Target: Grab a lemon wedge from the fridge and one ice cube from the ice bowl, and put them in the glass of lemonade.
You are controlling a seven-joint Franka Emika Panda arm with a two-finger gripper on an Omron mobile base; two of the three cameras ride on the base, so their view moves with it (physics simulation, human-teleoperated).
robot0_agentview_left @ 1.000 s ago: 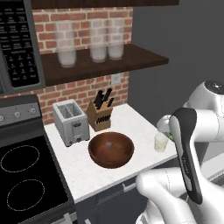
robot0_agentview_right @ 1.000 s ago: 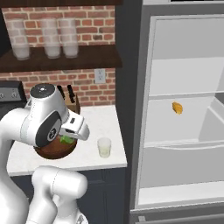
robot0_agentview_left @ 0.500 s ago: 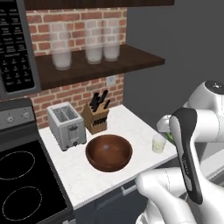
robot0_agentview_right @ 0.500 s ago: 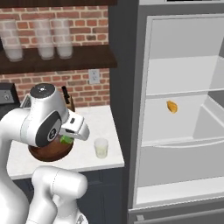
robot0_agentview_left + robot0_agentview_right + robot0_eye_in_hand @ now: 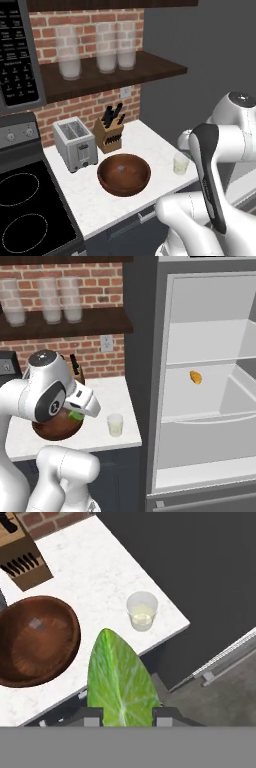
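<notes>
My gripper [image 5: 124, 717] is shut on the bright green lemon wedge [image 5: 122, 679], which stands up between the fingertips in the hand view. In the right base view the lemon wedge [image 5: 76, 415] hangs under the hand, in front of the right side of the ice bowl [image 5: 52, 430]. The glass of lemonade [image 5: 142, 611] stands on the white counter near its right corner, right of the wooden ice bowl [image 5: 37, 639]. A pale ice cube [image 5: 35, 624] lies inside the bowl. The fridge [image 5: 210, 321] stands open at the right.
A small orange-yellow piece [image 5: 195, 377] lies on a fridge shelf. A toaster [image 5: 75, 143] and knife block [image 5: 110, 134] stand behind the ice bowl [image 5: 123, 174]. The stove [image 5: 22, 202] is to the left. Frosted jars [image 5: 97, 50] sit on the shelf above.
The whole scene has slid slightly left in both base views, so the base has moved. The gripper keeps the lemon wedge clear of the bowl's edge.
</notes>
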